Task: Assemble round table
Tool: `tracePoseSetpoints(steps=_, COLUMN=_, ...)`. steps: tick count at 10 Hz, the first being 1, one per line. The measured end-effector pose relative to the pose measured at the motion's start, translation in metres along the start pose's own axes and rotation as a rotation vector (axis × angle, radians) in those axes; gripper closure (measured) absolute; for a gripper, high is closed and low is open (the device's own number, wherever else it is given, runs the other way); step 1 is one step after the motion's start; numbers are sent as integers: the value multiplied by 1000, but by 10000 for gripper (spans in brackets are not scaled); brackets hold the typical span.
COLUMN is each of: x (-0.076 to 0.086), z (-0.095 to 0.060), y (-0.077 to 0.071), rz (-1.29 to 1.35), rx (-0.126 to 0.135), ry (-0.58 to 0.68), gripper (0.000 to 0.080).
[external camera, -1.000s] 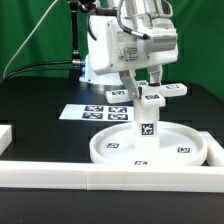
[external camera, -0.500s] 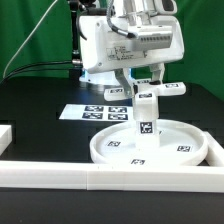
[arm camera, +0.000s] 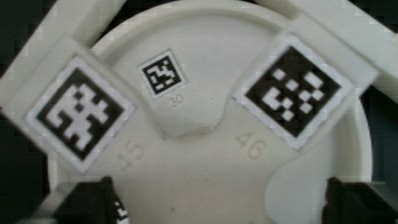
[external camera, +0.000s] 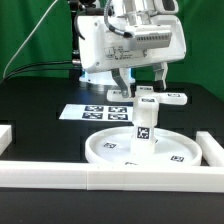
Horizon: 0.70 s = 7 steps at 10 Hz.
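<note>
One disc (external camera: 150, 148) is seen near the counter's front edge, behind one rail (external camera: 110, 177). One leg (external camera: 146, 119) stands upright on it, topped by one cross piece (external camera: 152, 98). The gripper (external camera: 143, 82) spreads around the cross piece; grip cannot be told. One marker board (external camera: 95, 112) lies behind.

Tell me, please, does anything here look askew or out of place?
Nothing stands out. The leg stands upright at the middle of the round disc, with the cross-shaped piece level on top, under the gripper.

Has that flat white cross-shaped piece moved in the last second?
Yes. The flat white cross-shaped plastic piece shifted slightly, still on the short white cylinder leg.
</note>
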State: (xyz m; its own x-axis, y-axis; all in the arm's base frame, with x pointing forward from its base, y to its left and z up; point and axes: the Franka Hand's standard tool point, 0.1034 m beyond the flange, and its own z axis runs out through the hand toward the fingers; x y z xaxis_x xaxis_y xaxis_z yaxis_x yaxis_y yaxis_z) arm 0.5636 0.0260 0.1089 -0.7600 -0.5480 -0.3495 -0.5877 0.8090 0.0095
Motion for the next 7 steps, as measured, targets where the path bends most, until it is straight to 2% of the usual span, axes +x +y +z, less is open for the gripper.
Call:
tracePoseSetpoints(steps=1, x=-5, z=-8, y=-2, rz=-15, rx=2, ry=-13, gripper=156)
tracePoseSetpoints(steps=3, x=-20, z=-40, y=-7, rz=-41, rx=21, ry=-69, gripper=151)
tracePoseSetpoints(steps=7, x=-16, z=-34, y=-4, rz=-46, rx=14, ry=-61, gripper=151)
